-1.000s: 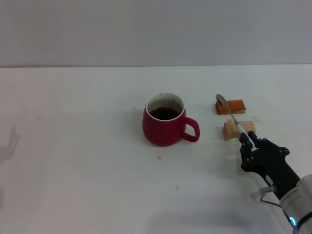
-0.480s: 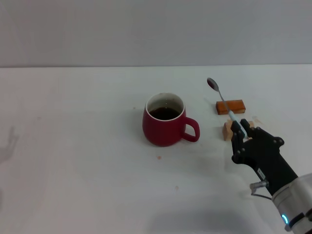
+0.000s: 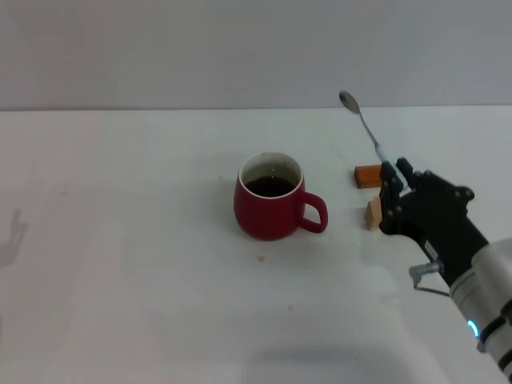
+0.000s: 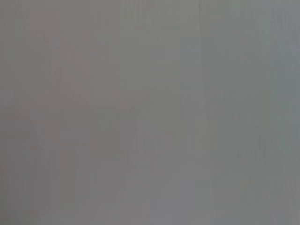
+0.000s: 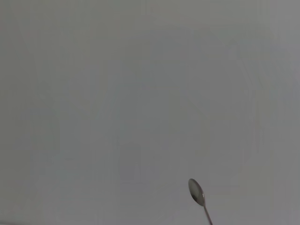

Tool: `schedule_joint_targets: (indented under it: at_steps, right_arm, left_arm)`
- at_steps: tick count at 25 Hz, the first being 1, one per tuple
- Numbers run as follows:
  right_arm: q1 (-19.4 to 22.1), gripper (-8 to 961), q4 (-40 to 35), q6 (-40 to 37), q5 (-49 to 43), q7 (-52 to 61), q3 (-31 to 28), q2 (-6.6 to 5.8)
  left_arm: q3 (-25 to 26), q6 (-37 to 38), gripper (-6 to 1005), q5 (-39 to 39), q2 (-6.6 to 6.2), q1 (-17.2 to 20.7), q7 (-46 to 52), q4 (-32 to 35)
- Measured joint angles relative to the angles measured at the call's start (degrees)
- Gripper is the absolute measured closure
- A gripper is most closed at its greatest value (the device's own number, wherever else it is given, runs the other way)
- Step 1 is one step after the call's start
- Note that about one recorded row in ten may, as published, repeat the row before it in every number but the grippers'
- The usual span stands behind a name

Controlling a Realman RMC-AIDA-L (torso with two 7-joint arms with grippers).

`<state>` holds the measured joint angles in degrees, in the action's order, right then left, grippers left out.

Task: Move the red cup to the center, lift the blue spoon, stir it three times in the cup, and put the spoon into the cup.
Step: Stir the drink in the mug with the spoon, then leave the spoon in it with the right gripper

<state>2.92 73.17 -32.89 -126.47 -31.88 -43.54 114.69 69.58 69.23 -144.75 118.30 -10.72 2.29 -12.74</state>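
Note:
The red cup [image 3: 270, 204] stands near the middle of the white table, holding dark liquid, its handle turned to the right. Right of it, my right gripper [image 3: 394, 182] is shut on the blue spoon [image 3: 362, 125] by its handle end. The spoon is raised off the table and tilts up and away, its grey bowl highest. The right wrist view shows only the spoon's bowl [image 5: 196, 191] against the plain wall. My left gripper is out of view, and the left wrist view is blank grey.
An orange-brown block [image 3: 366, 175] and a tan wooden block [image 3: 373, 214] lie right of the cup, both partly hidden behind my right gripper. The white table [image 3: 128, 264] stretches wide to the left and front.
My right gripper has lifted the spoon off the blocks and risen, tipping the spoon's bowl upward and back. The cup has stayed put.

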Motion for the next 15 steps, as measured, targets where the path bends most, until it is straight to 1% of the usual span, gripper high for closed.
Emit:
schedule_joint_targets:
  at_steps: [4, 8, 14, 15]
  right_arm:
    - [2.64, 828, 7.47, 8.08, -0.07, -3.76, -3.74, 0.63]
    - [4.34, 828, 13.63, 18.75, -0.1, -5.64, -8.56, 1.95]
    - [5.6, 828, 22.06, 36.33, -0.1, -5.92, -16.55, 3.95]
    - [5.51, 828, 24.67, 42.03, -0.11, -4.95, -18.84, 4.11]
  left_arm:
    - [0.13, 0.1, 153, 0.09, 0.0, 0.0, 0.01, 0.0]
    - [0.2, 0.32, 153, 0.17, 0.0, 0.06, 0.02, 0.0]
    - [0.21, 0.91, 153, 0.26, 0.0, 0.09, 0.03, 0.07]
    - [0.21, 1.01, 153, 0.26, 0.0, 0.09, 0.05, 0.08]
